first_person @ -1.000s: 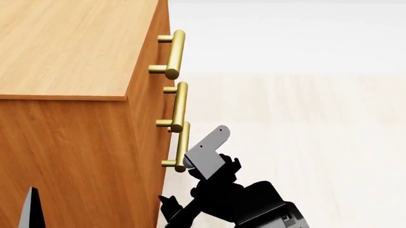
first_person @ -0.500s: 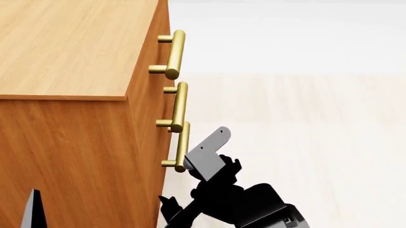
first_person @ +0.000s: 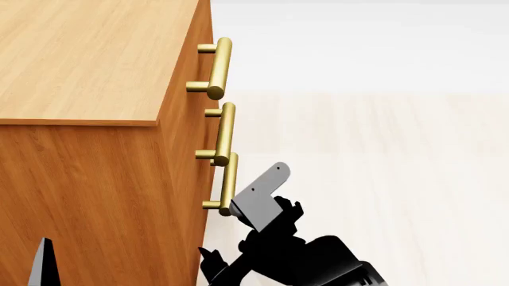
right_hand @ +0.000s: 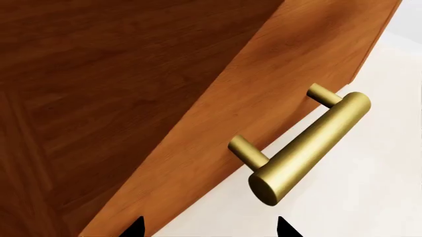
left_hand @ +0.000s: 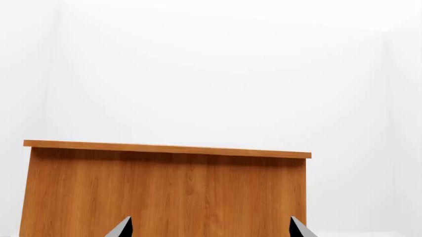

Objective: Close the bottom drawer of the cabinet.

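- The boxy orange-brown wood-grain cabinet [first_person: 87, 179] is filling the left side of the head view, its flat top facing the camera and its front carrying three brass bar handles stacked one below another; the left wrist view is showing a plain side of it [left_hand: 165, 192].
- The bottom drawer, an orange-brown wood panel [right_hand: 277, 94] at the lowest level of the cabinet, is sitting just ahead of the right gripper; from these angles I cannot tell whether it is lying flush with the drawers above.
- The right gripper, a black assembly with grey plate fingers [first_person: 256, 199], is hovering just beside the lower end of the drawer's brass cylindrical bar handle [right_hand: 310, 145]; its two dark fingertips are standing apart, holding nothing.
- The left gripper [left_hand: 209, 231] is pointing at the cabinet's side, its grey tips spread wide and gripping nothing.
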